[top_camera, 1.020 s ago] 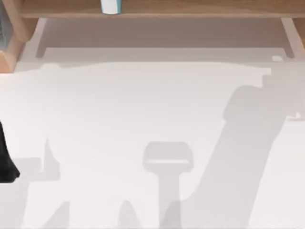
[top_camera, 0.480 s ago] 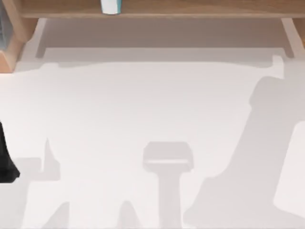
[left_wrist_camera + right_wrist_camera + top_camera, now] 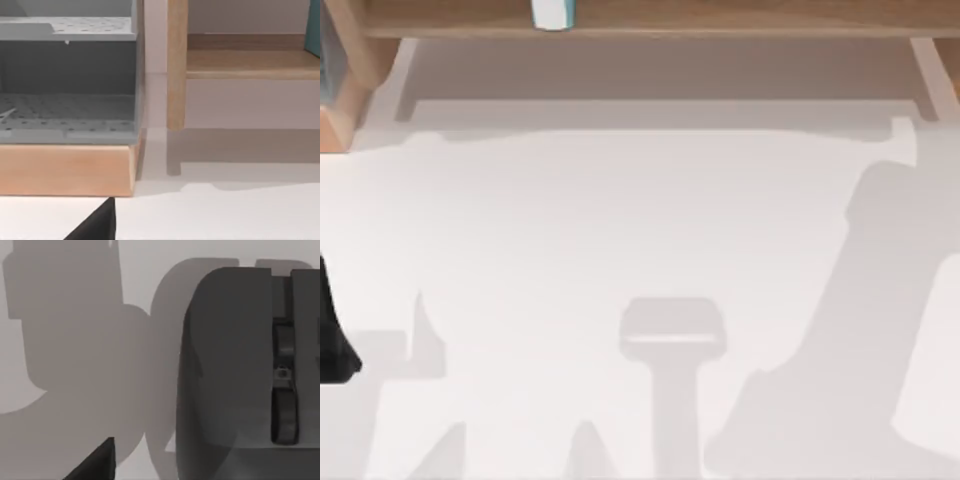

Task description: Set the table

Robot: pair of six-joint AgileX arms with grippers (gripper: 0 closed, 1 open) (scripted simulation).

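The white table [image 3: 620,220] spreads across the top view, bare except for the arms' grey shadows. A black part of my left arm [image 3: 332,345] pokes in at the table's left edge. In the left wrist view a dark corner of my left gripper [image 3: 97,226] hangs over the table [image 3: 225,215], facing the shelf. In the right wrist view a dark corner of my right gripper [image 3: 97,462] hovers over the shadowed table [image 3: 150,275].
A light-brown wooden shelf frame [image 3: 650,22] runs along the back, with a white and teal cup [image 3: 551,12] on it. A grey perforated rack [image 3: 70,75] sits on a wooden base [image 3: 65,167] at the back left. A dark grey slotted shape shows near the right gripper.
The right arm's shadow has slid toward the table's right edge, and a small pale bit at that edge is gone. The left arm has held still.
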